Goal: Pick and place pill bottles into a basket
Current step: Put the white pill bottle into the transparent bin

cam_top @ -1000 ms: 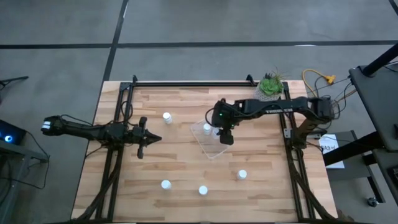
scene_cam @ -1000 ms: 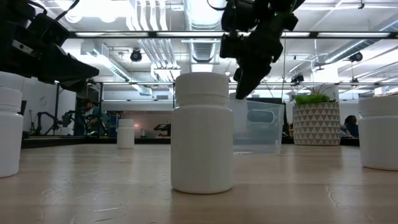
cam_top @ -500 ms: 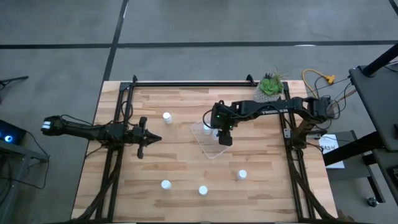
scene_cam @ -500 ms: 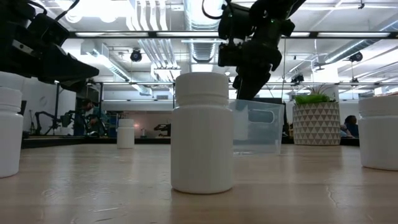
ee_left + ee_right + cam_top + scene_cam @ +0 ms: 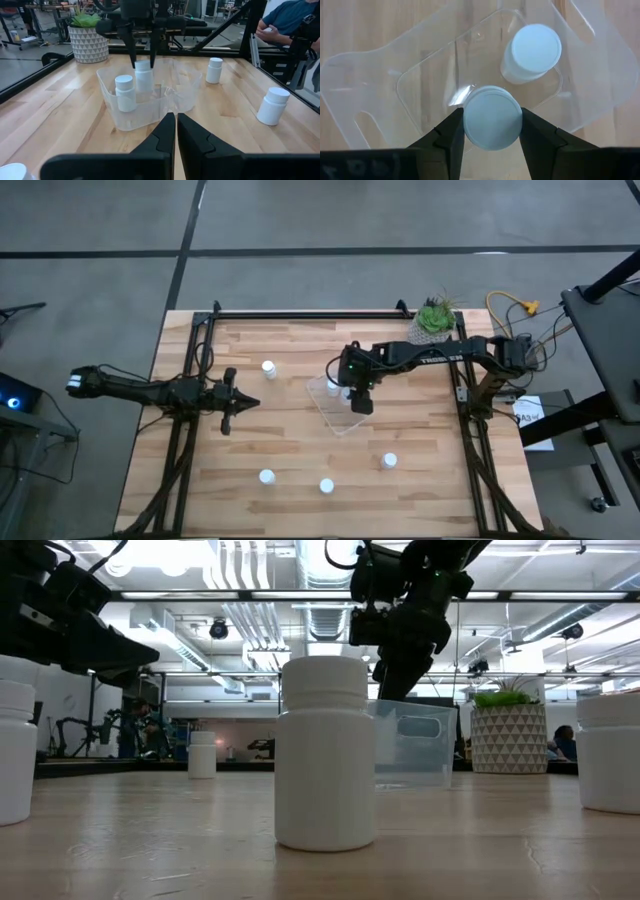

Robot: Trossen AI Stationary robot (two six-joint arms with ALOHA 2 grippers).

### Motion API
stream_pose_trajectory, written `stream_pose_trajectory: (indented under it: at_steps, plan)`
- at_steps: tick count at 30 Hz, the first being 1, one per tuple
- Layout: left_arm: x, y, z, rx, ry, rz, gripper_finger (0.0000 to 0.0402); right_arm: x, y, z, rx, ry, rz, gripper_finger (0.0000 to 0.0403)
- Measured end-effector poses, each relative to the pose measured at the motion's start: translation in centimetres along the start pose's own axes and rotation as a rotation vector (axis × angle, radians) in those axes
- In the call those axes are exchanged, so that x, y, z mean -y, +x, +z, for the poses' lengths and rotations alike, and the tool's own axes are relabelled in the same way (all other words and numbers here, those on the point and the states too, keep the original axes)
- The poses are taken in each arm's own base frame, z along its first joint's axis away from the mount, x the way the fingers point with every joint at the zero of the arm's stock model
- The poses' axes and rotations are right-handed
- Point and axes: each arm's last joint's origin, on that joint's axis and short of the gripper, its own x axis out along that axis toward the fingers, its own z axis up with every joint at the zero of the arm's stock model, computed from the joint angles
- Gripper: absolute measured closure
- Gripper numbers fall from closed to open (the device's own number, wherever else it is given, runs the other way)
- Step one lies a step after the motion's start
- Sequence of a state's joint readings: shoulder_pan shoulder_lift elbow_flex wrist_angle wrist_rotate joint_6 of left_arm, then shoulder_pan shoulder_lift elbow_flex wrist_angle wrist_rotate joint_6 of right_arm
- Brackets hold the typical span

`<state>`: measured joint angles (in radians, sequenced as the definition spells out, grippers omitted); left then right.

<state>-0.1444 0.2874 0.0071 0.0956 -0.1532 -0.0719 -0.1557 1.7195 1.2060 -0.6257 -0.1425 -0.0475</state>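
Basket (image 5: 338,402) sits near the middle of the table (image 5: 300,470), a clear tub, taken as the reference; right gripper (image 5: 492,131) hangs directly over it, fingers (image 5: 451,134) pinching the cap of 1 pill bottle (image 5: 493,124) from both sides; held bottle (image 5: 143,75) is upright and lowered inside the basket walls; whether its base touches the basket floor cannot be told; second bottle (image 5: 125,93) stands upright inside the basket, just beside the held one, not gripped.

Outside the basket: 1 bottle (image 5: 268,368) stands on the left arm's side of the basket, toward the table's far edge; 3 bottles stand on the near side of the basket, well apart from it, at (image 5: 266,476), (image 5: 326,486) and (image 5: 390,461); all upright.

Left gripper (image 5: 240,402) waits well apart from the basket on the left side of the table, fingers (image 5: 162,131) pressed together, holding nothing, pointed toward the basket.

Potted plant (image 5: 434,318) stands beyond the basket near the table's far right corner; person (image 5: 289,20) partly visible behind the table in the left wrist view.
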Motion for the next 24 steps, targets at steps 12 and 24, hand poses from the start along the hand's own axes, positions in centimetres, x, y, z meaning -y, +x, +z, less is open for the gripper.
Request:
stream_pose_trajectory:
  at_steps: [12,24]
  plan:
    - [0.0,0.0,-0.01,0.0,0.0,0.0,0.0402,0.02,0.0,0.2,0.02,-0.011,-0.002,0.0261]
    - [-0.01,0.0,-0.01,0.001,0.003,0.0,0.0402,0.18,0.3,-0.12,0.019,0.017,0.013,0.0261]
